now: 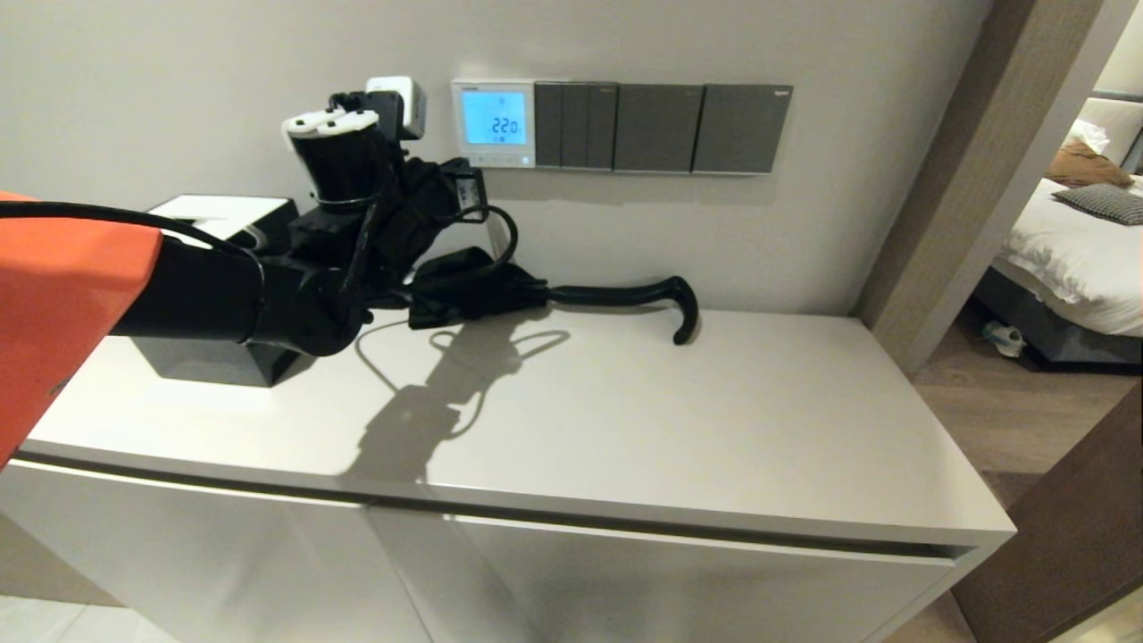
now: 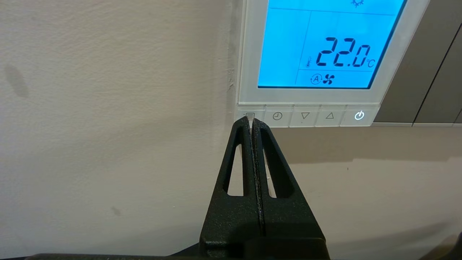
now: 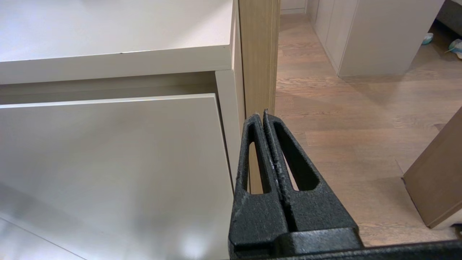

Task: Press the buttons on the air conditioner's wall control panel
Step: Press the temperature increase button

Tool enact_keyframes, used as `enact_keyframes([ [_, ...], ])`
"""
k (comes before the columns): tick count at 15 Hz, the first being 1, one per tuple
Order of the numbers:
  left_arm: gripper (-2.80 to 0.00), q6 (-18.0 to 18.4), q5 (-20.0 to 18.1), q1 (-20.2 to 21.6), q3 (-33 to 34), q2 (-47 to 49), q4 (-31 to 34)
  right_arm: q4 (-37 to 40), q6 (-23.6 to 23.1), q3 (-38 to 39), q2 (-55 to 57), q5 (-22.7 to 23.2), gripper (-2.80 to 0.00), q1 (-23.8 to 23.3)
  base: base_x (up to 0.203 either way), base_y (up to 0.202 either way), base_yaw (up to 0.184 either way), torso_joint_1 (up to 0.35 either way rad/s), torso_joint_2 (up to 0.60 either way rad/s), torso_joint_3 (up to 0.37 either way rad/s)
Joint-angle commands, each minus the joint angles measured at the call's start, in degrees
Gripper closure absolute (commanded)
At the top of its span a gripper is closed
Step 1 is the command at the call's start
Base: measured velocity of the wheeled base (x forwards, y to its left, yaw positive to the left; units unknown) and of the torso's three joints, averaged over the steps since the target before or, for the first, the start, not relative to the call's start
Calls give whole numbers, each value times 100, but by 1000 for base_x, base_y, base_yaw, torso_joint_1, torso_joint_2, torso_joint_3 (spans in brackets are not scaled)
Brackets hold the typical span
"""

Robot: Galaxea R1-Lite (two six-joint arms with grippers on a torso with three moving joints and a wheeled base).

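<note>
The air conditioner's wall control panel (image 1: 493,123) is white-framed with a lit blue screen (image 2: 325,47) reading 22.0. A row of several pale buttons (image 2: 305,116) runs along its lower edge; the power button (image 2: 359,115) glows. My left gripper (image 2: 251,122) is shut and empty. Its tips sit at the leftmost button (image 2: 249,115), the one with a list icon, partly covering it. In the head view the left gripper (image 1: 473,179) is raised just below the panel's lower left corner. My right gripper (image 3: 261,115) is shut and empty, low beside the cabinet's right front corner.
Dark grey switch plates (image 1: 656,128) adjoin the panel on its right. The white piece seen to its left is part of my left arm. A black box (image 1: 214,357) and a black umbrella with a curved handle (image 1: 625,295) lie on the white cabinet top (image 1: 670,429). A doorway opens at right.
</note>
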Motion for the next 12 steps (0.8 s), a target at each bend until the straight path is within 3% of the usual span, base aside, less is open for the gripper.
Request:
enact_keyframes([
  [1,0,-5,2,-9,-7,16,-30,-1,-1,18,-3,1,0,2,0,0,0,0,0,0],
  [12,0,3,53,-29,-315,315,22,-1,-1,18,-3,1,0,2,0,0,0,0,0,0],
])
